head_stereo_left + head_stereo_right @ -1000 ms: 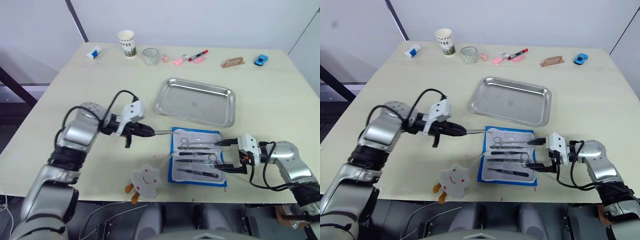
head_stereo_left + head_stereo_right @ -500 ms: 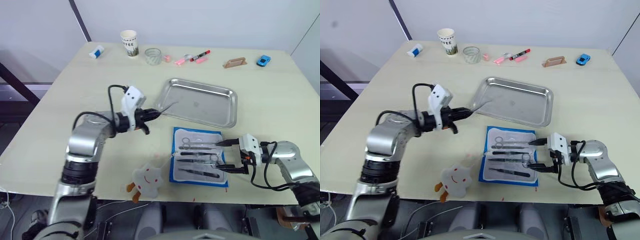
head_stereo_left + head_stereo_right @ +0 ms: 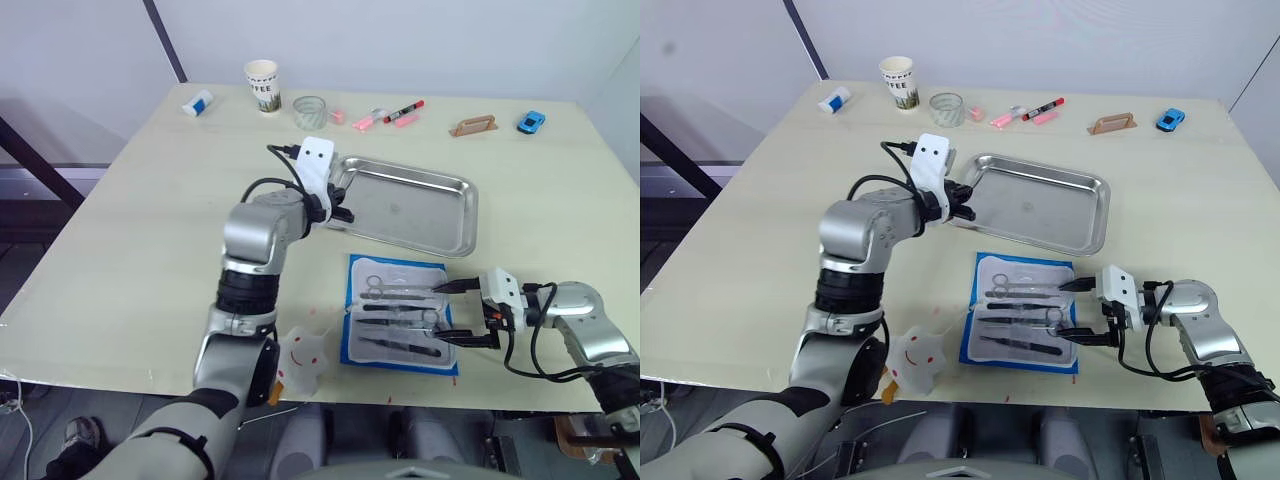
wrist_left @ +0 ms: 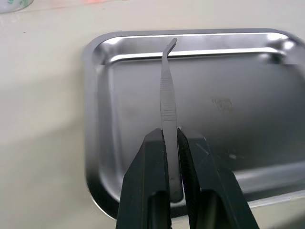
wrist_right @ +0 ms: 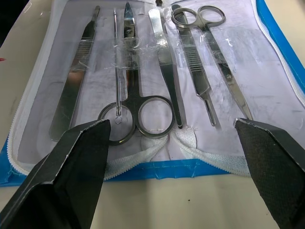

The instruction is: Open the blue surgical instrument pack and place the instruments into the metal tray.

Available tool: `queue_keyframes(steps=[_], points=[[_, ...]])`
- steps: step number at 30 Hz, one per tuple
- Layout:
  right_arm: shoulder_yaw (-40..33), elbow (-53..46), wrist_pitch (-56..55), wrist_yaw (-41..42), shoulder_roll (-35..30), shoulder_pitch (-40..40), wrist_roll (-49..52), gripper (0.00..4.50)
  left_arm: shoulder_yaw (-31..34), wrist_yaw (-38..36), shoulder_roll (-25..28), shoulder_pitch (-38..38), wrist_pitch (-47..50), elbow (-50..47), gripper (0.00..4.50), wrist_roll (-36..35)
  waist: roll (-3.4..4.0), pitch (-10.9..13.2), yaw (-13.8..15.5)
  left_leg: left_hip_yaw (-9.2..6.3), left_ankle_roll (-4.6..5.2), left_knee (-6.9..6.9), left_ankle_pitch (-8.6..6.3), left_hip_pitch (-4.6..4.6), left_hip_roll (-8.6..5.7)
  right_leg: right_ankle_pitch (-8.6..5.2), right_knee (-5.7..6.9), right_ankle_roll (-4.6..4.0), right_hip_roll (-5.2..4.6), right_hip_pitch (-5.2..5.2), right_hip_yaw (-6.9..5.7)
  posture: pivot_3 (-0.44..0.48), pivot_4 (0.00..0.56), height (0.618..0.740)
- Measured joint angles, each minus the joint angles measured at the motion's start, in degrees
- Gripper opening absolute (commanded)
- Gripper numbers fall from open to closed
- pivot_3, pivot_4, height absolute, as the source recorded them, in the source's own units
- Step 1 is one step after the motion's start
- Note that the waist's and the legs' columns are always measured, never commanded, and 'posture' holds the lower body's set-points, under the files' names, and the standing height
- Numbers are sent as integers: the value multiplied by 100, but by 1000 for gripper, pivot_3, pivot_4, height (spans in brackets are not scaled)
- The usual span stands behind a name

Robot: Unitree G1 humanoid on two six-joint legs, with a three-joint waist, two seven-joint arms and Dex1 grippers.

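Now tweezers [image 4: 167, 90] over metal tray [image 4: 238, 119]

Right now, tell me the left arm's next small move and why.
Probably lower a little and open: the left gripper is shut on the tweezers, which hang over the bare tray. More instruments wait in the open pack.

Counted six instruments [image 5: 167, 76] in one blue pack [image 3: 352, 330], one tweezers [image 4: 167, 95], one tray [image 3: 440, 230].
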Motion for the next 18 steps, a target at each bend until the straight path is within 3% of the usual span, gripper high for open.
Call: queue_keyframes(steps=[9,18], points=[[-56,-94,49,-52,-21,62,0,4500,193,580,-377,-767,-1196,2017,80,148,-2,2,1,-1,-4,0,2,-5,-9,1,-3,2,-12,0,-11,0,150,740],[-63,-124,113,-66,-21,77,0,4500,203,572,-335,-951,-1820,3104,80,169,-2,2,6,-4,-8,-1,5,-6,-23,1,-2,3,-12,0,-14,0,150,740]])
